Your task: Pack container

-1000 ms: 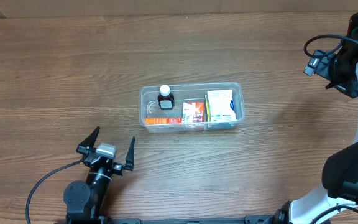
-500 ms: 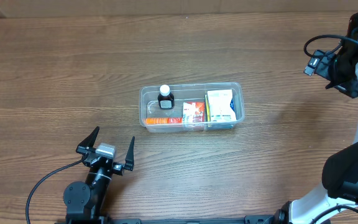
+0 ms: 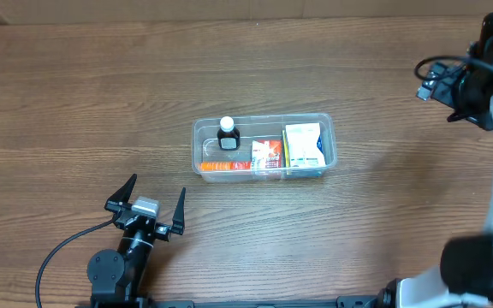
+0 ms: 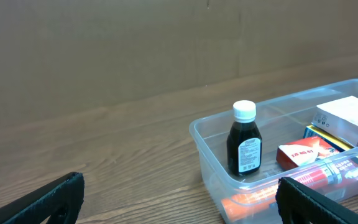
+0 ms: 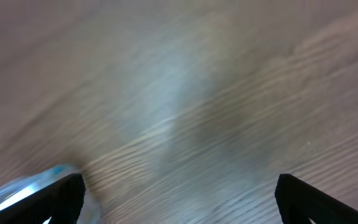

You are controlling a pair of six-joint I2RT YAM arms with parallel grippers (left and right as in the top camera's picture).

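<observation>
The clear plastic container [image 3: 328,137] sits mid-table. It holds a dark bottle with a white cap [image 3: 228,135], an orange tube [image 3: 225,166], a red box [image 3: 267,154] and a white box [image 3: 304,144]. My left gripper [image 3: 153,208] is open and empty, near the front edge, left of and in front of the container. In the left wrist view the container [image 4: 211,167] and bottle [image 4: 243,146] lie ahead to the right. My right arm [image 3: 473,81] is raised at the far right; its gripper [image 5: 179,199] is open and empty over bare wood, with the container's corner [image 5: 23,186] at lower left.
The table is brown wood. A plain brown wall stands behind it in the left wrist view. The left arm's black cable [image 3: 67,248] loops along the front edge.
The right arm has shifted slightly up and to the left at the far right edge, and its wrist view is blurred by motion. The left arm and container are unchanged.
</observation>
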